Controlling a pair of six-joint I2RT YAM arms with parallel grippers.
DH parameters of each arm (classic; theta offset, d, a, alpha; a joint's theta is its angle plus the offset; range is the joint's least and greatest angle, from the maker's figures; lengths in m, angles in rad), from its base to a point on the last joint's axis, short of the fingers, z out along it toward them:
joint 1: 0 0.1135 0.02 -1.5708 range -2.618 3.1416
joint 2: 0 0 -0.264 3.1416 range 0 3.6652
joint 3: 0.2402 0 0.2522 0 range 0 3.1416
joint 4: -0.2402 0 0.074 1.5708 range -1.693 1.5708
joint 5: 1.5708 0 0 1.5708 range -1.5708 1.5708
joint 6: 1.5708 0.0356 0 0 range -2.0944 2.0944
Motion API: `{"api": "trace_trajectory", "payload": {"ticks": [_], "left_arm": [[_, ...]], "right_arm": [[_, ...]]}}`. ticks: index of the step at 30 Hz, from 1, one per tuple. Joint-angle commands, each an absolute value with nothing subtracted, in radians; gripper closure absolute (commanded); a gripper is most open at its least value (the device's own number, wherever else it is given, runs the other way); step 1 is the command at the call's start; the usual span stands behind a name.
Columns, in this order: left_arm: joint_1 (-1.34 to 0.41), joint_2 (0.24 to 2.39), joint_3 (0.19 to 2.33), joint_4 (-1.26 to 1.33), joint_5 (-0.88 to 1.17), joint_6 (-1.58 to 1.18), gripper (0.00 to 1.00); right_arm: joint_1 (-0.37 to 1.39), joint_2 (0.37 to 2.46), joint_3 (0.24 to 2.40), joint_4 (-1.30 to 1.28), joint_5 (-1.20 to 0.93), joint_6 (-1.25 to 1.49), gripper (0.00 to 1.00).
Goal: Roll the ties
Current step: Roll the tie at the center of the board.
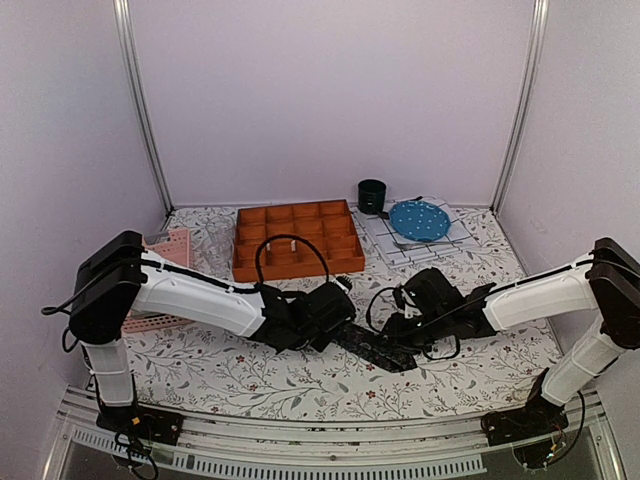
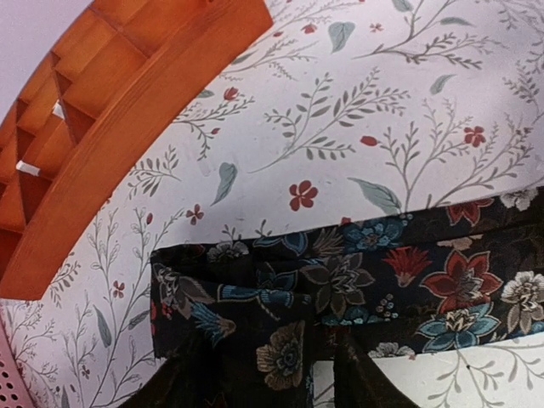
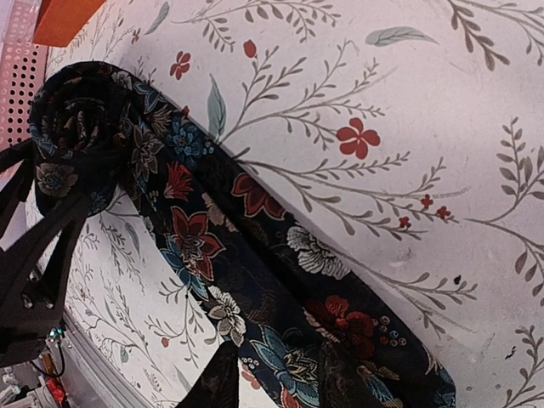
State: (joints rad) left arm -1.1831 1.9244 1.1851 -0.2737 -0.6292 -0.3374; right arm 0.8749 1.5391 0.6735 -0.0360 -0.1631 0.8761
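On the table one tie lies flat between both arms; its left end is coiled into a small roll, so rolling is mid-way; next, the roll needs turning further along a taut strip; both arms reach low inward; left claw stands half open at the front side of the roll, seemingly gripping nothing; right claw sits over the tie, grip I cannot tell.

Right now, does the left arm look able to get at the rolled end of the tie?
Probably yes. The left gripper sits right at the rolled end of the tie, fingers apart, with the tie right in front of it and nothing in between.
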Motion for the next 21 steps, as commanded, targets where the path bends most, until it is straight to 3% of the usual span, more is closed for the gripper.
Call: {"api": "trace_trajectory", "payload": {"ticks": [1, 21], "left_arm": [[-1.203, 1.948, 1.206, -0.225, -0.545, -0.323, 0.47], [-1.236, 2.017, 1.216, -0.128, -0.425, -0.299, 0.33]], "right_arm": [[0.862, 1.442, 0.658, -0.018, -0.152, 0.882, 0.69], [0.859, 1.413, 0.647, -0.002, -0.129, 0.888, 0.66]]}}
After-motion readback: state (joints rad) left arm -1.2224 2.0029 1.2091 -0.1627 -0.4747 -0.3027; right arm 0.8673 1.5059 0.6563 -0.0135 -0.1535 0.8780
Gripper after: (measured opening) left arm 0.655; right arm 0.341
